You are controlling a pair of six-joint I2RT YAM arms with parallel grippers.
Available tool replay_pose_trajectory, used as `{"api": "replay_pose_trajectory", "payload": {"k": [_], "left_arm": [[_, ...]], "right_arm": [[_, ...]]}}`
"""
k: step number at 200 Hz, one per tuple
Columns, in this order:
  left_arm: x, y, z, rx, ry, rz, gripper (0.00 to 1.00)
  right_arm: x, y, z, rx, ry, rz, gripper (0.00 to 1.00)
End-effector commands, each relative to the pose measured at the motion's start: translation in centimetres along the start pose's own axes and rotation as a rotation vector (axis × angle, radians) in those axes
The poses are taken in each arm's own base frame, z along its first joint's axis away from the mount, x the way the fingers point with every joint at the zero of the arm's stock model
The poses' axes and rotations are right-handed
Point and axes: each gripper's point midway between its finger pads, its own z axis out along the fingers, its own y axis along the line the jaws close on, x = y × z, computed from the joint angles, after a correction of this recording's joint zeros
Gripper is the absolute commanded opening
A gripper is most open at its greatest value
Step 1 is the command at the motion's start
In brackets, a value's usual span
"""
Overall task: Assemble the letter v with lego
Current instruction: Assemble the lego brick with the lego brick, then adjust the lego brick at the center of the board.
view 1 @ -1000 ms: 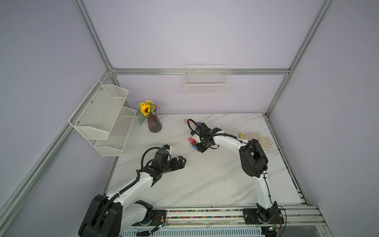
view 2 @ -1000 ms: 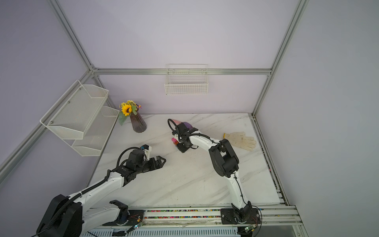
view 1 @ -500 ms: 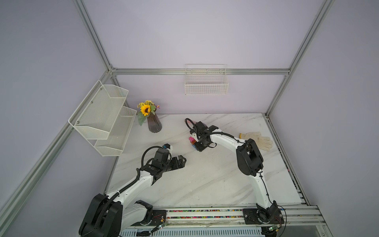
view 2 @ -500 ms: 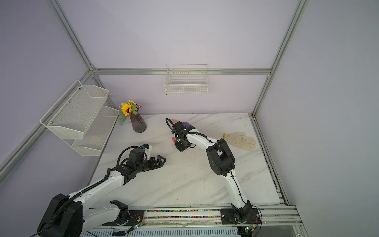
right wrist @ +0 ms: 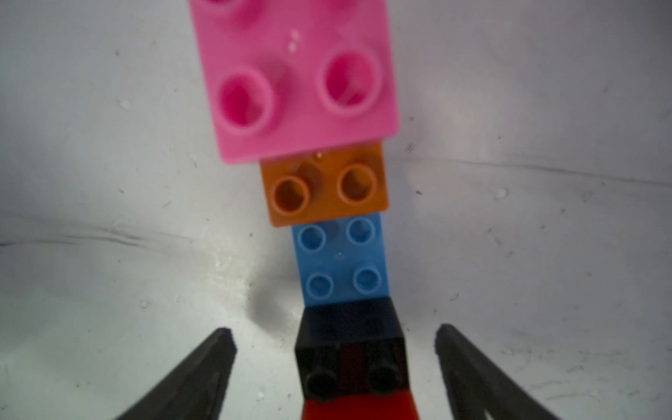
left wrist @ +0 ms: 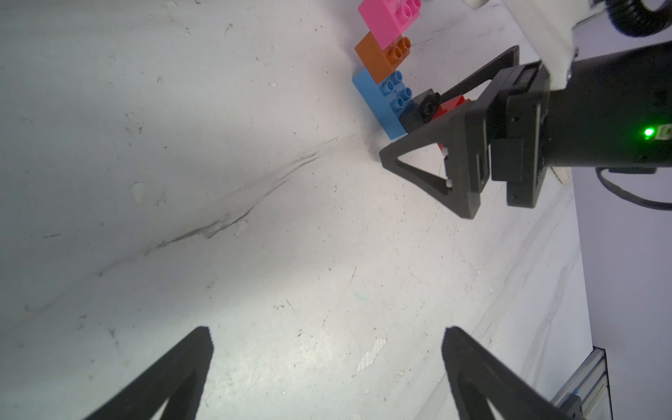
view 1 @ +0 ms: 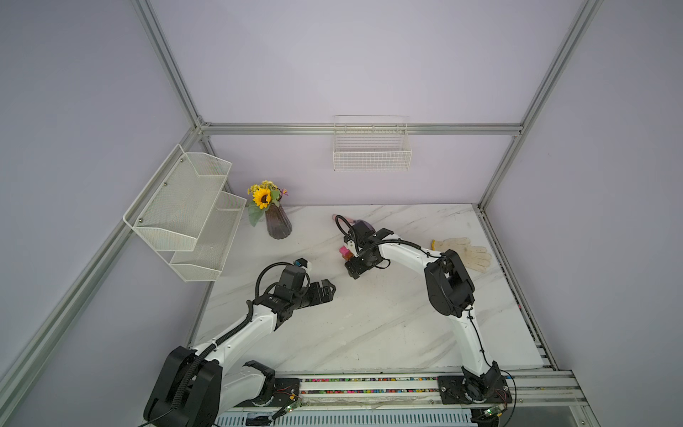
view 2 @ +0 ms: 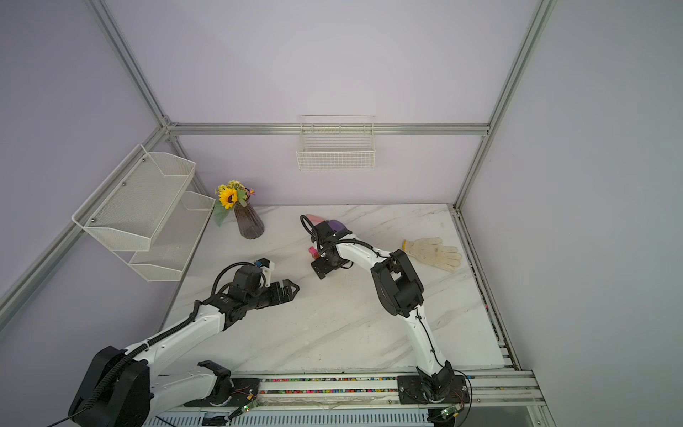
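Stepped V of plastic bricks point(left wrist: 391, 72) — pink, orange, blue, black, red — sits toward the far edge of the white marbled desk point(view 1: 369, 325).
Right gripper point(right wrist: 332, 329) straddles its black-red arm, fingers spread clear; left gripper point(left wrist: 326, 328) gapes wide, well apart.

You're in a robotics lab test cell here, not anybody's home. Giveaways: aluminium frame point(view 1: 362, 128) boxing in plain lavender walls point(view 1: 369, 55), a marble-look tabletop point(view 1: 369, 325), and your left arm point(view 1: 251, 329) and right arm point(view 1: 401, 251) bolted to a rail point(view 1: 369, 386) along the front edge. The only homey bits are a wire basket point(view 1: 371, 161), a mesh shelf point(view 1: 184, 207), a sunflower vase point(view 1: 278, 225) and a work glove point(view 1: 465, 251).
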Motion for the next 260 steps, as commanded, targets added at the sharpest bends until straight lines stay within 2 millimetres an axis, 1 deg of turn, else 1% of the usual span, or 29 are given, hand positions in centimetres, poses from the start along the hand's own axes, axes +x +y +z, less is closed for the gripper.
{"api": "replay_pose_trajectory", "payload": {"k": [1,31,51,92,116,119,123,125,147,150,152,155,161,182,208,213,223,232,242,260], "left_arm": [[-1.5,-1.0,-0.4,0.014,-0.039,0.043,1.0],[-1.5,-0.9,-0.5,0.011,-0.044,0.042,1.0],[-1.4,-0.8,-0.3,0.013,-0.037,0.04,1.0],[-1.3,-0.7,-0.1,0.005,-0.03,0.041,1.0],[-1.3,-0.5,-0.1,-0.001,-0.035,0.04,1.0],[-1.3,-0.4,0.0,-0.002,-0.034,0.039,1.0],[-1.2,-0.4,0.0,-0.003,-0.031,0.038,1.0],[-1.2,-0.4,0.0,-0.004,-0.032,0.038,1.0],[-1.4,-0.5,0.2,-0.003,-0.034,0.035,1.0],[-1.3,-0.4,0.2,-0.003,-0.033,0.033,1.0],[-1.3,-0.4,0.2,-0.003,-0.033,0.033,1.0],[-1.4,-0.5,0.3,-0.002,-0.034,0.032,1.0],[-1.4,-0.5,0.3,0.0,-0.034,0.031,1.0],[-1.3,-0.5,0.6,0.004,-0.027,0.024,1.0],[-1.3,-0.4,0.6,0.0,-0.03,0.022,1.0],[-1.2,-0.3,0.7,-0.004,-0.029,0.022,1.0],[-1.2,-0.2,0.7,-0.01,-0.028,0.026,1.0],[-1.2,0.0,0.8,-0.017,-0.029,0.029,1.0],[-1.3,0.1,0.8,-0.025,-0.031,0.032,1.0],[-1.5,0.2,1.1,-0.036,-0.032,0.043,1.0]], "right_arm": [[0.5,0.2,1.1,-0.008,0.009,0.018,0.97],[0.0,0.2,0.7,-0.005,-0.046,0.043,0.97],[-0.1,0.4,1.1,-0.019,-0.051,0.042,0.97],[-0.7,-1.0,1.8,0.061,-0.075,0.007,0.97],[-1.0,-1.1,1.9,0.068,-0.097,-0.023,0.97],[-1.0,-1.1,1.9,0.07,-0.096,-0.025,0.96],[-1.0,-1.1,2.0,0.069,-0.093,-0.029,0.89],[-1.0,-1.1,2.0,0.069,-0.093,-0.031,0.87],[-0.9,-1.0,2.5,0.062,-0.087,-0.047,0.8],[-0.9,-1.0,2.6,0.058,-0.085,-0.048,0.75],[-0.9,-0.8,2.7,0.054,-0.082,-0.052,0.68],[-0.8,-0.9,2.9,0.05,-0.075,-0.051,0.62],[-0.7,-0.9,3.2,0.049,-0.062,-0.048,0.55],[-0.3,-0.9,4.2,0.04,-0.032,-0.036,0.55],[-0.4,-0.9,4.4,0.038,-0.045,-0.034,0.56],[-0.5,-0.9,4.4,0.04,-0.046,-0.03,0.53],[-0.5,-0.9,4.4,0.035,-0.047,-0.025,0.43],[-0.5,-0.7,4.4,0.023,-0.045,-0.017,0.37],[-0.5,-0.4,4.2,0.006,-0.044,-0.009,0.27],[-0.6,0.3,3.5,-0.05,-0.051,0.013,0.22]]}}
